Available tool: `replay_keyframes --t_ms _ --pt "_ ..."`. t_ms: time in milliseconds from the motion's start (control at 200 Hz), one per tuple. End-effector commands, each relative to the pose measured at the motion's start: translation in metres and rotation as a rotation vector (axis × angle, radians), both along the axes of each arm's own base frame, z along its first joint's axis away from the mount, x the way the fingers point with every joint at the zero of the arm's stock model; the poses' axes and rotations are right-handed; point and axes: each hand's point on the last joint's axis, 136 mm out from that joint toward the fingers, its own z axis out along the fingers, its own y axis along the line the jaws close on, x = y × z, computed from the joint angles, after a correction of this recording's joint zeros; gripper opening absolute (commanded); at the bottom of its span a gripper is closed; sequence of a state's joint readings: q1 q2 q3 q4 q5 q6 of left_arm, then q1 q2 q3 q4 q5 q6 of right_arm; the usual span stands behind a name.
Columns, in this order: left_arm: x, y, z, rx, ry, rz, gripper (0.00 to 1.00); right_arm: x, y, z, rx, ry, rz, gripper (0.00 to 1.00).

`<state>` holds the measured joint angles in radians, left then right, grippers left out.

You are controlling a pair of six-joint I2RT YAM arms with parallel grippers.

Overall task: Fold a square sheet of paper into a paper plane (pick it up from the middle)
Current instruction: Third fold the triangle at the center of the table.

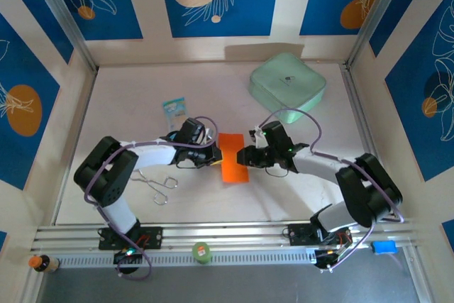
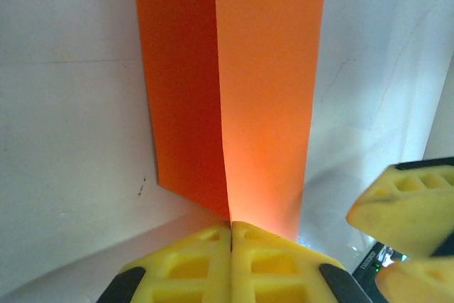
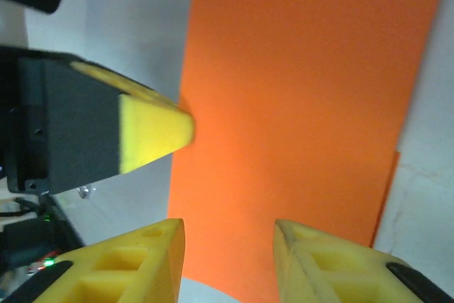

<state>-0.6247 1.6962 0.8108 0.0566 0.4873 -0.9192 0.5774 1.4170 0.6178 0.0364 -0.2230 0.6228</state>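
Observation:
The square sheet of paper (image 1: pixel 233 158) is bright orange and lies folded into a narrow rectangle at the middle of the table. In the left wrist view the sheet (image 2: pixel 266 90) rises as two panels meeting at a lengthwise crease. That crease runs down into my left gripper (image 2: pixel 230 230), whose yellow fingers are pressed together on the sheet's near edge. My left gripper (image 1: pixel 215 159) sits at the sheet's left side. My right gripper (image 1: pixel 245 157) is at its right side. Its fingers (image 3: pixel 164 253) stand apart over the orange sheet (image 3: pixel 305 90), so my right gripper (image 3: pixel 228 246) is open and holds nothing.
A mint-green box (image 1: pixel 287 84) sits at the back right. A small blue-and-white packet (image 1: pixel 174 108) lies behind the left arm. Metal wire tongs (image 1: pixel 156 183) rest on the table near the left arm's base. A green cap (image 1: pixel 202 252) sits on the front rail.

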Motion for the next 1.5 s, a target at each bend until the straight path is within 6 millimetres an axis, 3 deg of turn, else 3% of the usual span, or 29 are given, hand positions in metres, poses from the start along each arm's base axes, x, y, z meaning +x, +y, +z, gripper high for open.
replay_keyframes --t_ms 0,195,415,535,695,980,1495 --pt "-0.002 -0.003 0.012 -0.017 0.007 -0.009 0.07 0.0 0.004 0.009 -0.132 -0.256 0.068 0.41" --pt "-0.002 -0.005 0.014 -0.027 0.007 -0.01 0.07 -0.027 0.034 0.015 -0.232 -0.731 0.301 0.59" --pt "-0.001 -0.005 0.013 -0.029 0.009 -0.011 0.07 -0.056 0.059 0.005 -0.312 -0.951 0.501 0.61" --pt "-0.001 -0.005 0.014 -0.031 0.008 -0.011 0.06 -0.062 0.065 0.002 -0.342 -1.011 0.529 0.61" --pt "-0.001 -0.005 0.015 -0.033 0.007 -0.011 0.06 -0.052 0.062 -0.008 -0.482 -1.095 0.513 0.62" --pt "-0.001 -0.005 0.015 -0.032 0.007 -0.009 0.06 -0.048 0.066 -0.024 -0.584 -1.121 0.51 0.62" --pt "-0.001 -0.004 0.013 -0.025 0.01 -0.006 0.06 -0.046 0.053 -0.024 -0.6 -1.095 0.457 0.45"
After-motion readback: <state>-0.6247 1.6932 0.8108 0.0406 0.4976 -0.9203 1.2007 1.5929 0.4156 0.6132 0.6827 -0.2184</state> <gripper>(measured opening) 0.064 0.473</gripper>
